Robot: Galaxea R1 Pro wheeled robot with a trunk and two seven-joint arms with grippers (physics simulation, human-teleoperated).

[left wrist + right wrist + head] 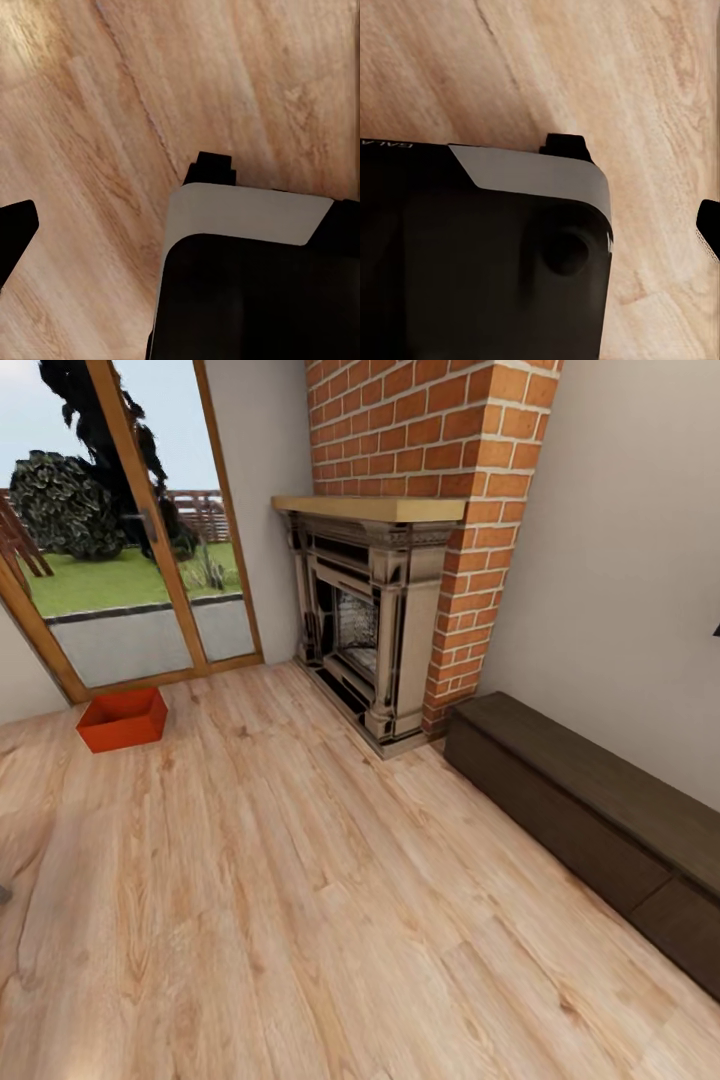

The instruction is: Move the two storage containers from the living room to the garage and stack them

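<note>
The robot is standing in the living room, looking down across a light wood-plank floor (330, 880) toward a brick fireplace (375, 630) and wood-framed glass doors (130, 530).

One orange-red storage container (123, 718) is sitting on the planks just in front of the glass doors, well to the left of the fireplace. It is lying open side up, with its long axis running roughly along the door threshold. No second container is appearing in these pictures. A long dark wooden bench (590, 810) is running along the right-hand wall.

Both wrist cameras are pointing down at bare planks past dark and pale grey parts of the robot's body (247, 277), and neither claw's fingers are clear enough to judge, so how far each one is open cannot be told. Nothing orange-red is appearing near either wrist.

The relation that matters is this: the container is lying ahead and to the robot's left, well apart from both arms. The left arm is probably the nearer one, but the base likely needs to drive forward and turn left before any reach is possible.
</note>
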